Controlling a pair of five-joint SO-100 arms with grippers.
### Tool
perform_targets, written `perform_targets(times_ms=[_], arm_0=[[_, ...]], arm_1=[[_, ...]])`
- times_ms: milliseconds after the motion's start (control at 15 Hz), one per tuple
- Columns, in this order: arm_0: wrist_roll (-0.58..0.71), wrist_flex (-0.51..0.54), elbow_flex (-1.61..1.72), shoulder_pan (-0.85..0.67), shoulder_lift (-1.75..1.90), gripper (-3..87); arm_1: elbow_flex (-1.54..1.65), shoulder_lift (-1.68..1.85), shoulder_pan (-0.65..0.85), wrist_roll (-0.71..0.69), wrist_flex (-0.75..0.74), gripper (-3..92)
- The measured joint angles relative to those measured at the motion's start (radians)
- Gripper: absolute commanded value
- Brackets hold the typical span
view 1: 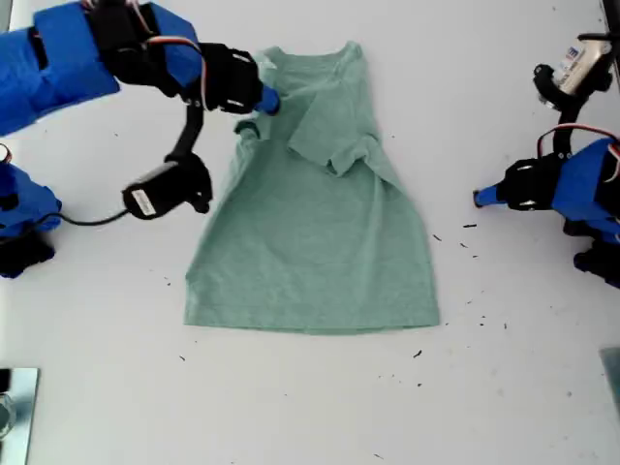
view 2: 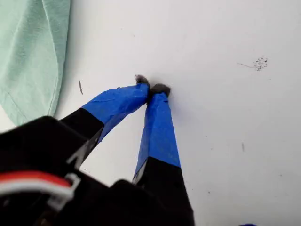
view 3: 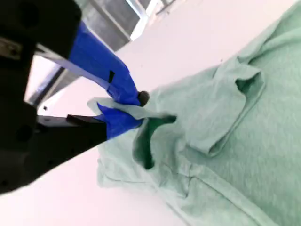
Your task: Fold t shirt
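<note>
White tabletop (view 1: 310,407), matte, is scattered with small dark specks toward the exterior view's right; no brand, label or legible writing can be made out, though a pale tag on a black motor housing (view 1: 165,189) at the exterior view's left is too small to read; the t shirt (view 1: 315,223) is laid near the middle of the table, pale sage-green, heathered, plain, hem toward the bottom of the exterior view and collar toward its top; one sleeve is seen folded inward over the chest, with soft creases running down the body; my second gripper (view 3: 129,110), blue-taped at the fingers, is seen pinching a fold of the cloth at the shoulder, near the collar, on the exterior view's left; my first gripper (view 2: 153,89) is found on bare table at the exterior view's right, well apart from the garment's edge, its blue-taped tips pressed together on nothing; a dark cable (view 1: 87,221) trails over the table at the exterior view's left.
</note>
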Motion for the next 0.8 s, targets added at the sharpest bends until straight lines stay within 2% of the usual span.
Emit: perform_targets(times_ms=[67,133,267,400,533,600,667,733,800], arm_0=[[0.0,0.0,-0.115,0.031,-0.12,7.8],[0.0,0.009,-0.238,0.038,-0.255,24.0],[0.035,0.075,-0.391,0.026,-0.445,29.1],[0.077,0.176,-0.414,0.023,-0.383,25.6],[0.086,0.278,-0.37,-0.003,-0.127,17.2],[0.086,0.29,-0.259,-0.032,0.032,12.2],[0.078,0.245,-0.066,-0.066,0.206,6.5],[0.054,0.149,0.195,-0.098,0.396,0.7],[0.025,0.044,0.491,-0.12,0.609,-0.1]], arm_1=[[0.0,0.0,0.0,0.0,0.0,2.3],[0.0,0.0,0.0,0.0,0.0,2.3],[0.0,0.0,0.0,0.0,0.0,2.3],[0.0,0.0,0.0,0.0,0.0,2.3],[0.0,0.0,0.0,0.0,0.0,2.3],[0.0,0.0,0.0,0.0,0.0,2.3],[0.0,0.0,0.0,0.0,0.0,2.3],[0.0,0.0,0.0,0.0,0.0,2.3],[0.0,0.0,0.0,0.0,0.0,2.3]])
